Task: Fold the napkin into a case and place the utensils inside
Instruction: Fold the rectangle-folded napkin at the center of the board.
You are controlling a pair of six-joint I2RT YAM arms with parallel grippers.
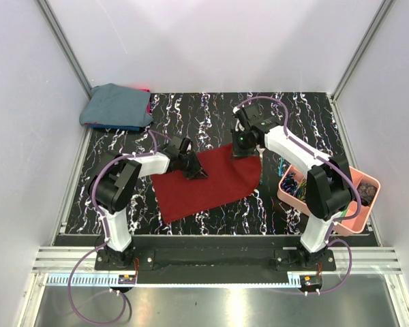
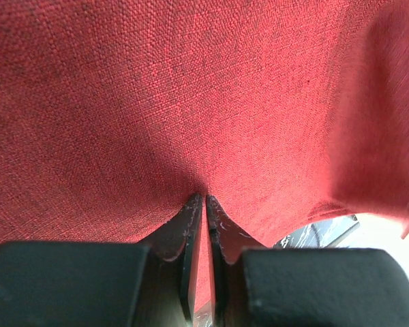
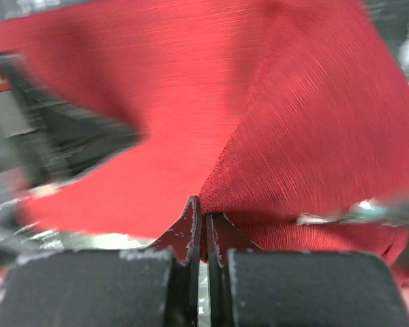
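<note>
**Top external**
- One napkin [image 1: 211, 180]: dark red, thin plain cloth. It lies mostly flat at mid-table, skewed, with its far edge lifted off the surface.
- One table [image 1: 191, 116]: black top with white marbled veins.
- Two arms, white and black.
- Left gripper [image 1: 193, 168] is near the middle of the napkin's far edge.
- Right gripper [image 1: 244, 144] is at the napkin's far right corner.
- One blue-grey cloth bundle [image 1: 116, 105]: soft and folded, in the far left corner of the table, well apart from the napkin.
- One pink tray [image 1: 368, 211]: rigid, with compartments, at the right edge beside the right arm.
- In the tray are thin coloured pieces [image 1: 293, 184], teal and green. They are too small to count or name.

**Left wrist**
- Left gripper [image 2: 204, 199]: two black fingers [image 2: 184, 225] with scuffed edges, pressed together with a strip of red cloth showing between them.
- Napkin [image 2: 191, 88] fills nearly the whole view. The coarse woven grain is plain, and the cloth lies smooth at the tips.
- A sliver of table [image 2: 313, 235] shows at lower right.

**Right wrist**
- Right gripper [image 3: 202, 204]: two black fingers closed tight on a peak of the cloth.
- Napkin [image 3: 313, 122] rises from the tips in one raised fold with fine ribbed weave.
- The view is motion-blurred. A dark shape at left cannot be made out.
</note>
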